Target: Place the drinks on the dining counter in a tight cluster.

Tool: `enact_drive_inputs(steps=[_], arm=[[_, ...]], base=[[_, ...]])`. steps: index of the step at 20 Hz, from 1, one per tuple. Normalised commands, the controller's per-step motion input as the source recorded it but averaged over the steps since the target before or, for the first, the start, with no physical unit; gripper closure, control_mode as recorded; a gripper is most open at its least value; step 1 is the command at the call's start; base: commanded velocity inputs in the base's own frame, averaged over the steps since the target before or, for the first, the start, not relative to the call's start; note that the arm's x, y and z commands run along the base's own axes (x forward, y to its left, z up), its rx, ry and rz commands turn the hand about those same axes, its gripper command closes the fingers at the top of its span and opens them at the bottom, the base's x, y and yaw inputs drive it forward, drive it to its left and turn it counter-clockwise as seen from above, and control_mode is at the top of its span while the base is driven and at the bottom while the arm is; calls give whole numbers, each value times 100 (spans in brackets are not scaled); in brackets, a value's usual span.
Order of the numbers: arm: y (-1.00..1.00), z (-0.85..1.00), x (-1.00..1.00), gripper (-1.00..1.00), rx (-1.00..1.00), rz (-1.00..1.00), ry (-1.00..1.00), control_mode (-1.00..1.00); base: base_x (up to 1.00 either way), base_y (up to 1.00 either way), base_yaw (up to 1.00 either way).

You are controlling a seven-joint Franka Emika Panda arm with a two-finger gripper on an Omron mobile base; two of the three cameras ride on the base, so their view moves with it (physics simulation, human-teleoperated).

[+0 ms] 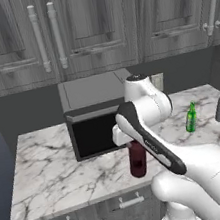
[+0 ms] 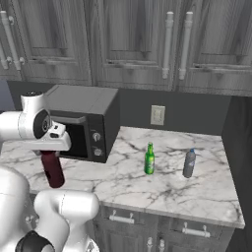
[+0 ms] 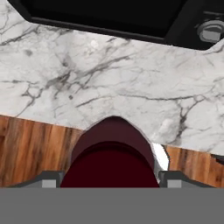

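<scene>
The gripper (image 3: 112, 177) sits over the top of the dark maroon bottle (image 1: 137, 159), its two fingertips (image 3: 49, 180) closed on either side of the bottle's rounded shoulder; the jaws are spread about the bottle's width and hold it in the air. In the hand view the bottle appears to hang past the worktop's front edge, with wooden floor (image 3: 30, 148) beneath it. In the base views it hangs upright under the hand, past the front of the marble worktop (image 1: 50, 167), just in front of the black microwave (image 2: 86, 125).

The slim green bottle (image 2: 149, 159) and the small grey bottle (image 2: 189, 163) stand upright further along the same worktop, near each other but apart, and well away from the maroon one.

The white arm (image 1: 152, 135) rises from the base, folds at the elbow and bends the hand downward over the bottle.

Grey wood-grain cabinets (image 2: 133, 39) with long handles hang above a dark backsplash with a wall outlet (image 2: 157, 114); drawers (image 2: 123, 219) sit below the worktop.
</scene>
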Motion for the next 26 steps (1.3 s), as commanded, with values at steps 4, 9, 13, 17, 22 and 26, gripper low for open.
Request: enact_drive_inputs(steps=[4, 9, 13, 17, 22, 26], arm=[[-2, 78, -33, 100, 0, 0, -7, -100], [-8, 89, -24, 100, 0, 0, -7, -100], [-26, 67, -25, 100, 0, 0, 0, -100], [-26, 52, -14, 100, 0, 0, 4, -100], [-2, 5, -4, 100, 0, 0, 0, -100], [0, 0, 0, 100, 0, 0, 0, -100]], base=[[0, 0, 0], [0, 0, 0], [0, 0, 0], [0, 0, 0], [0, 0, 0], [0, 0, 0]])
